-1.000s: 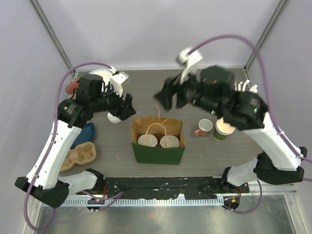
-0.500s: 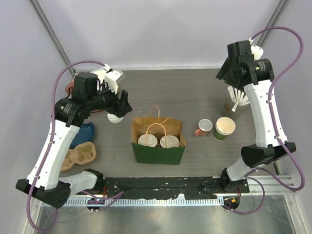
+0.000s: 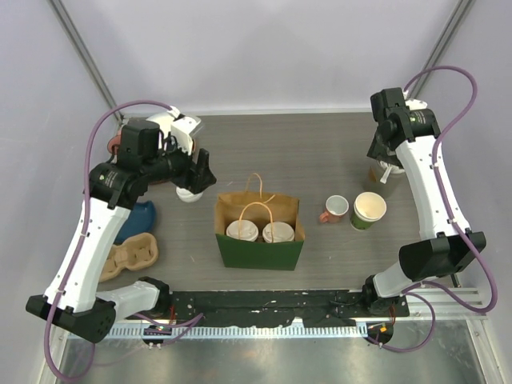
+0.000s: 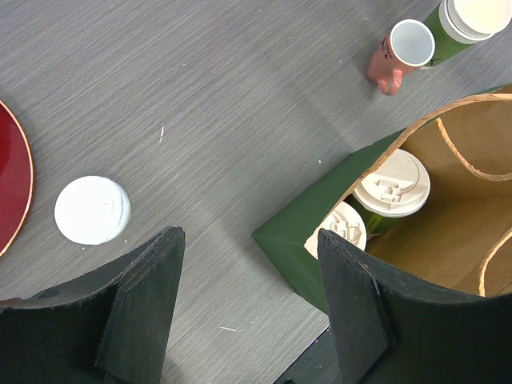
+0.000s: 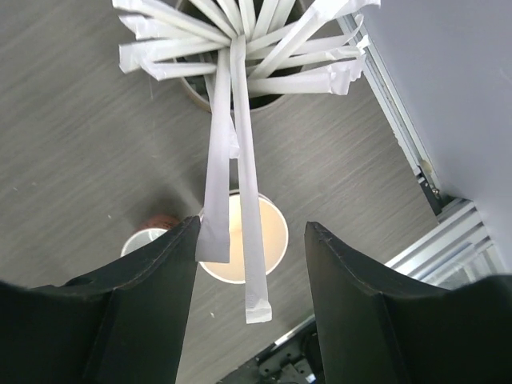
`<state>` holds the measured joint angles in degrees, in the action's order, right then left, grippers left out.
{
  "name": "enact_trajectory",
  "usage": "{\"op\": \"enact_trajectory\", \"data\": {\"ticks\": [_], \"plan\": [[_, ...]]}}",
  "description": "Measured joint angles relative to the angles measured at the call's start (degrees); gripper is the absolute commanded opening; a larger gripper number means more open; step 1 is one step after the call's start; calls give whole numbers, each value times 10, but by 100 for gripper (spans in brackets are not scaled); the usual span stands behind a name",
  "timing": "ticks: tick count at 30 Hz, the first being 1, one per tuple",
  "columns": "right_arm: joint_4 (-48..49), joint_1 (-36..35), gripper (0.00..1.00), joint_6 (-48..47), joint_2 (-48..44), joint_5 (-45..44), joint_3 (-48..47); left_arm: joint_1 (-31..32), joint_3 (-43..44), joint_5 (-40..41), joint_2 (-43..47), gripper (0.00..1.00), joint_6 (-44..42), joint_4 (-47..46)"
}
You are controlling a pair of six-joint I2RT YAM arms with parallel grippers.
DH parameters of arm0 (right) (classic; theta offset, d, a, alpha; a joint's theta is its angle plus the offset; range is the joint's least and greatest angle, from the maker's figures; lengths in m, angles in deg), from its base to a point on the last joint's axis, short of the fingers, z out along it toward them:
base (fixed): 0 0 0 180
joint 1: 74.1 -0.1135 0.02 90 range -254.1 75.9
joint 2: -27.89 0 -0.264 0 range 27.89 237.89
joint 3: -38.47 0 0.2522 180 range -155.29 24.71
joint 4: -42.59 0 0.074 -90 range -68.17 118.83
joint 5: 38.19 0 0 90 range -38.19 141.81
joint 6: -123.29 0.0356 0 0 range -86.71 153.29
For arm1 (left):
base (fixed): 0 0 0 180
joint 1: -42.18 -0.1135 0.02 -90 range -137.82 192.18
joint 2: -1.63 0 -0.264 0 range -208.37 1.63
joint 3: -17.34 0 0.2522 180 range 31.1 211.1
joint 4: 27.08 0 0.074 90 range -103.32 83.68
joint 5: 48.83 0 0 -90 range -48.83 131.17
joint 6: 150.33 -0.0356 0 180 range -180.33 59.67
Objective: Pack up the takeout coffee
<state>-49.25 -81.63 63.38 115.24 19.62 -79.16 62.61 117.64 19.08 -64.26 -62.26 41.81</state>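
Two green takeout cups with white lids (image 3: 242, 230) (image 3: 278, 232) stand side by side inside the open green paper bag (image 3: 260, 250). They also show in the left wrist view (image 4: 392, 182) (image 4: 336, 230), inside the bag (image 4: 300, 232). My left gripper (image 3: 200, 176) (image 4: 248, 236) is open and empty, above the table to the left of the bag. My right gripper (image 3: 382, 156) (image 5: 252, 224) is open and empty at the back right, just above a holder of wrapped straws (image 5: 240, 48).
A lidless green cup (image 3: 368, 210) (image 5: 264, 240) and a small pink mug (image 3: 335, 208) (image 4: 404, 48) stand right of the bag. A loose white lid (image 3: 190, 194) (image 4: 92, 210) lies left of it. A cardboard cup carrier (image 3: 128, 258), a blue item (image 3: 138, 218) and a red plate (image 4: 12, 192) are at the left.
My right arm swung from above the bag to the back right and now hangs over the straw holder. My left arm has barely moved.
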Motion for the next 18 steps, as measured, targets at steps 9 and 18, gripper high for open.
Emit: {"op": "enact_trajectory", "data": {"ticks": [9,18], "plan": [[17,2,48,-54,0,20,29,-3,-2,-2,0,71,0,0],[33,2,6,-86,17,34,36,-3,-6,-5,2,71,0,0]]}}
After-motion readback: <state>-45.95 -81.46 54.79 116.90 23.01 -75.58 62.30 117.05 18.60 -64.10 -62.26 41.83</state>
